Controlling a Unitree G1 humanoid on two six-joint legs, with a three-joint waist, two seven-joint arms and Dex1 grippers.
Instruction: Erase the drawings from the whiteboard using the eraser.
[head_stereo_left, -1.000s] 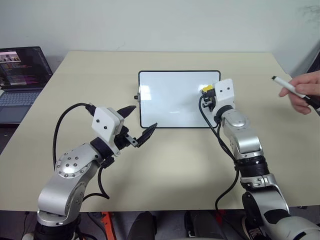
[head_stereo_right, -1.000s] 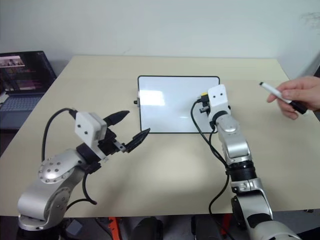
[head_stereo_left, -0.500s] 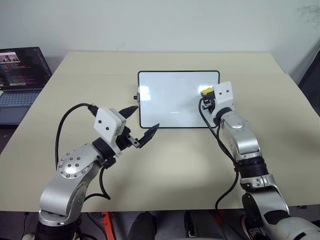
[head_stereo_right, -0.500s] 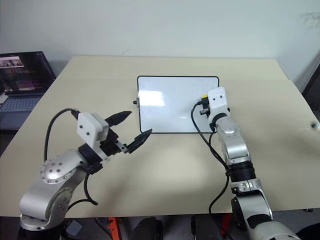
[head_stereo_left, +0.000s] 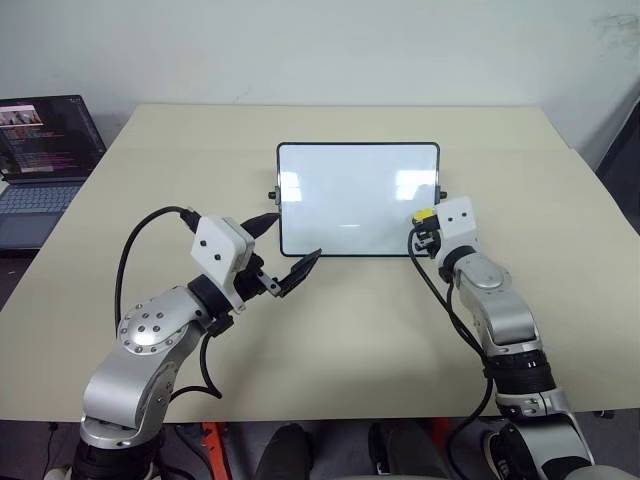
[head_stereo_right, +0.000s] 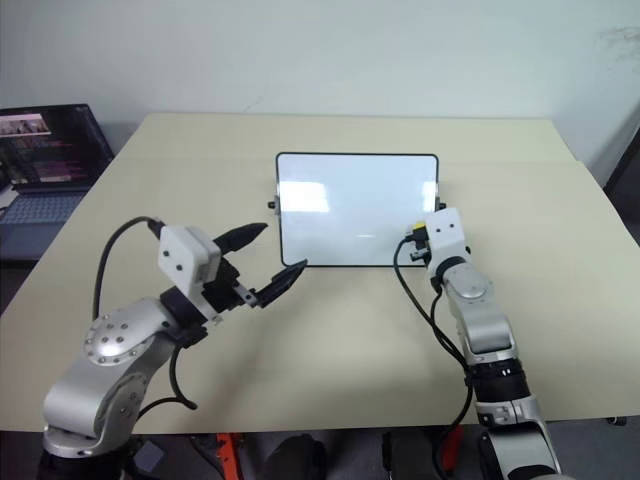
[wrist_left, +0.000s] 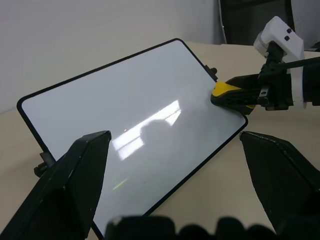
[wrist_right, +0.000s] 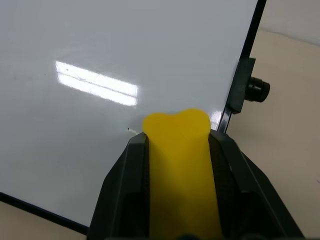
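Note:
The whiteboard (head_stereo_left: 350, 195) stands tilted in the middle of the tan table, its surface plain white with glare. No drawings are in view; a tiny dark speck (wrist_right: 128, 130) sits beside the eraser's tip. My right gripper (head_stereo_left: 425, 222) is shut on the yellow eraser (wrist_right: 179, 165), whose tip rests on the board at its near right corner, close to the black frame. The eraser (wrist_left: 225, 91) is there in the left wrist view too. My left gripper (head_stereo_left: 291, 236) hovers open just off the board's near left corner, holding nothing.
An open laptop (head_stereo_left: 45, 160) stands at the table's far left. A black knob (wrist_right: 257, 89) juts from the board's right edge next to the eraser. Bare tabletop (head_stereo_left: 350, 320) lies between my arms and around the board.
My right gripper has slid the eraser toward me, from the board's right middle to its near right corner. A person's hand with a marker at the right has left the view. The left arm stayed still.

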